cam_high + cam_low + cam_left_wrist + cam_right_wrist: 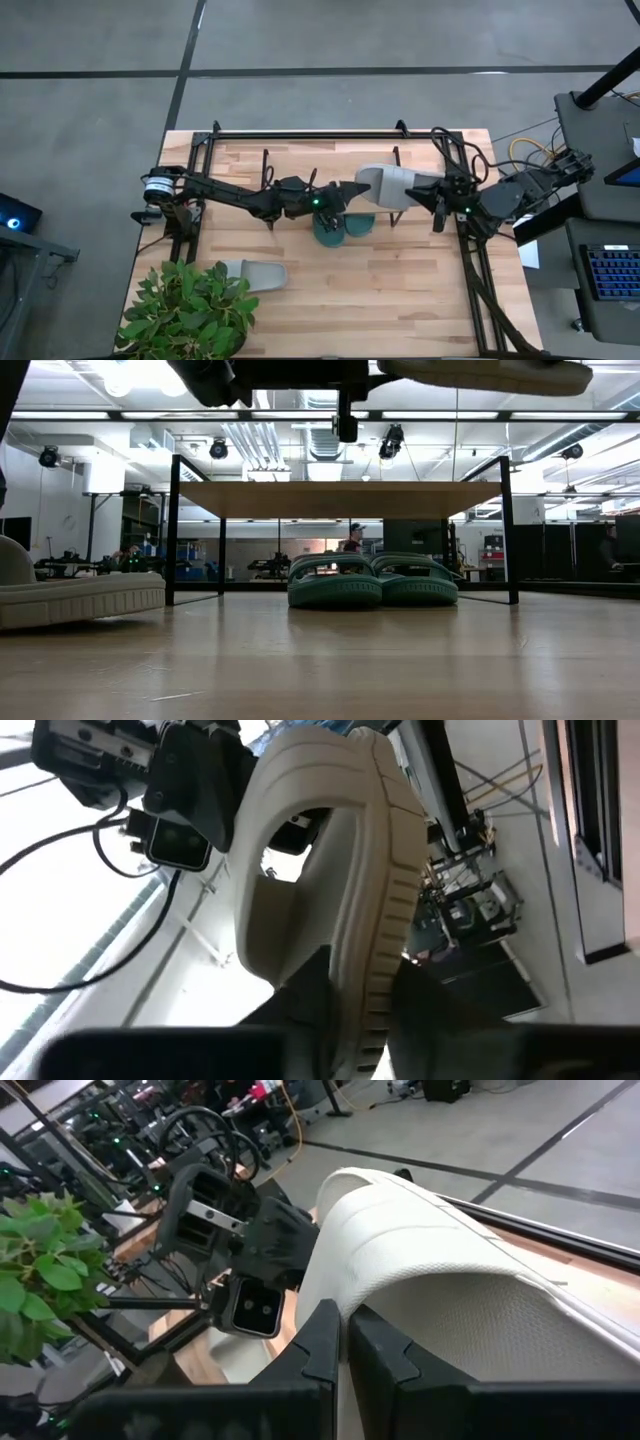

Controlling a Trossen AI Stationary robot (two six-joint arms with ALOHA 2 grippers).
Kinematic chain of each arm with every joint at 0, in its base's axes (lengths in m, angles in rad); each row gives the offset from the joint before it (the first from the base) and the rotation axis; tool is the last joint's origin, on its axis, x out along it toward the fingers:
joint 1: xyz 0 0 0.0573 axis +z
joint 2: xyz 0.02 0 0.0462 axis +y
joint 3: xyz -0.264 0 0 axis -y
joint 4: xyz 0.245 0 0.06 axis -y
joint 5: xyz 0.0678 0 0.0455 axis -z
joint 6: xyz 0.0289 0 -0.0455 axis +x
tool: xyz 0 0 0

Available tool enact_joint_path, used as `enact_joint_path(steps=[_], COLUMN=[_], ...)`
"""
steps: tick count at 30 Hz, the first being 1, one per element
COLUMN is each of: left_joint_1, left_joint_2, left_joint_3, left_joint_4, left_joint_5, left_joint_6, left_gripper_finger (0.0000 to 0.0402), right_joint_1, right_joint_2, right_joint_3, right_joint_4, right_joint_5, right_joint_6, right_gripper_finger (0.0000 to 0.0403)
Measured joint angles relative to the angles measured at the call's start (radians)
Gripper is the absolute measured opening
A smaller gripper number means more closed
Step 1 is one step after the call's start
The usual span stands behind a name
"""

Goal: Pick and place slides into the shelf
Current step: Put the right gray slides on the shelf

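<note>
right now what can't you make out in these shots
- Shelf: high view, the arms cross it and its board blends with the table.
- Teal slides: high view, mostly under the left gripper; the low view shows one end only.
- Held grey slide: cut off by the top edge in the low view.
- Right gripper: its hold on the slide's edge is small in the high view.
- Second grey slide: cut by the low view's left edge.

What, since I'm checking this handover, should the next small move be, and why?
Probably open the right gripper. Both grippers pinch the raised pale grey slide from opposite ends, the left gripper closed on its edge, so the left arm alone could carry it to the shelf, where the teal pair sits.
</note>
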Motion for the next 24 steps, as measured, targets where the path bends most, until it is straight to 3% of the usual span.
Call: enact_joint_path(steps=[2,11,16,24], left_joint_1=[0.0,-0.002,0.0,-0.002], left_joint_2=[0.001,0.001,0.001,0.001], left_joint_3=[0.006,0.016,0.016,0.019], left_joint_4=[-0.001,-0.01,0.004,0.01], left_joint_5=[-0.002,-0.081,-0.184,-0.251], left_joint_6=[-0.027,-0.054,-0.089,-0.199], left_gripper_finger=[0.0019,0.0017,0.0017,0.0017], right_joint_1=[0.0,0.0,0.001,0.001], right_joint_2=[-0.002,-0.007,-0.008,-0.007], right_joint_3=[0.0,0.007,0.059,0.156], right_joint_4=[0.0,0.019,0.015,0.003], right_joint_5=[0.0,0.028,0.03,0.037], right_joint_6=[-0.001,-0.114,-0.19,-0.321], right_gripper_finger=[0.0009,0.0027,0.0043,0.0054])
